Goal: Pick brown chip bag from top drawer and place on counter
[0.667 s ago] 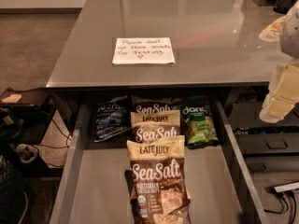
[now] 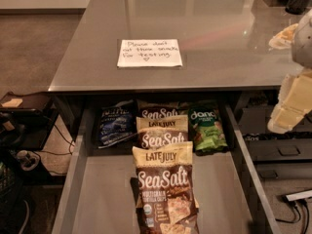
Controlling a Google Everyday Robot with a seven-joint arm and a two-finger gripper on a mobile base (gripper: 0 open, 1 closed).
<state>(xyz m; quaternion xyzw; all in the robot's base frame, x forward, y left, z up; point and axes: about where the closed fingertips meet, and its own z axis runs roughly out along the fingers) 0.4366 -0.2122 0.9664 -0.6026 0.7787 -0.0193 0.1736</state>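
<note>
Bags of tortilla chips lie three deep down the middle of the open top drawer. The nearest is the brown chip bag, with a cream LATE JULY band and white Sea Salt lettering. It lies flat and face up on the grey floor, overlapping the second brown bag, which in turn overlaps the third brown bag, tucked partly under the counter's edge. The front bag looks the easiest pick, since nothing lies on it and drawer floor shows on both its sides.

The robot's cream-coloured gripper hangs at the right edge of the view, outside the drawer's right wall and apart from every bag. The target lies well to its left and lower in the view. The gripper is open, and the pick appears not yet begun.

A green bag, the bag nearest the gripper, and a dark blue bag farther left flank the rear brown bags. Up and left of the gripper stretches the glossy grey counter, bearing a handwritten paper note; the surface beside that note seems the likely spot for the bag.
</note>
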